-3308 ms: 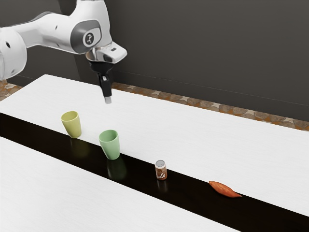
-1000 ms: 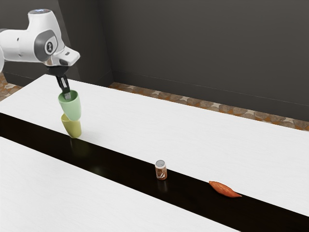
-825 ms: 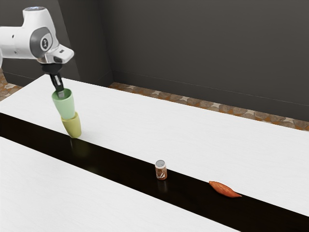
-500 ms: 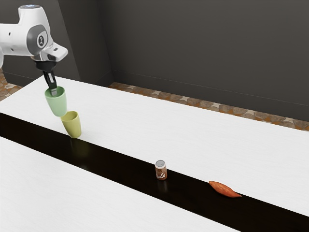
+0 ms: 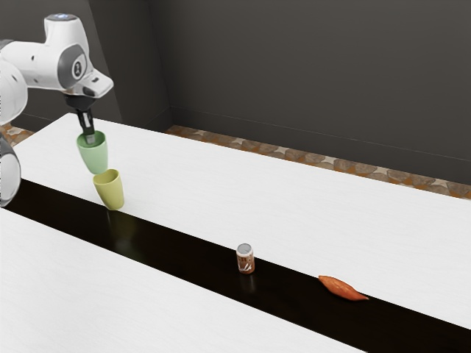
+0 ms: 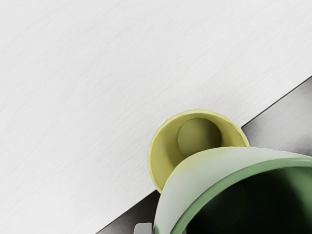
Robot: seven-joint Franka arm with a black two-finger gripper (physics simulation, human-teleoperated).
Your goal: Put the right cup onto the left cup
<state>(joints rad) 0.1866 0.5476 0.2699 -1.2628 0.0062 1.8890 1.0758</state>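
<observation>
My gripper (image 5: 90, 137) is shut on the wall of the green cup (image 5: 94, 156) at its rim, holding it upright in the air. The yellow cup (image 5: 110, 191) stands upright on the table, below the green one and slightly toward the exterior view's right. In the wrist view the green cup (image 6: 214, 170) covers part of the yellow cup (image 6: 165, 151), whose open mouth and inner bottom are partly visible. One of my fingertips (image 6: 143, 228) lies against the outside of the green cup.
A small can (image 5: 246, 259) and an orange sweet potato (image 5: 342, 288) lie farther toward the exterior view's right, on the black strip (image 5: 176, 250) across the white table (image 5: 294, 198).
Since the earliest frame, the green cup has been gripped, lifted and carried toward the yellow cup. Over the last half second it shifted slightly toward the exterior view's right.
</observation>
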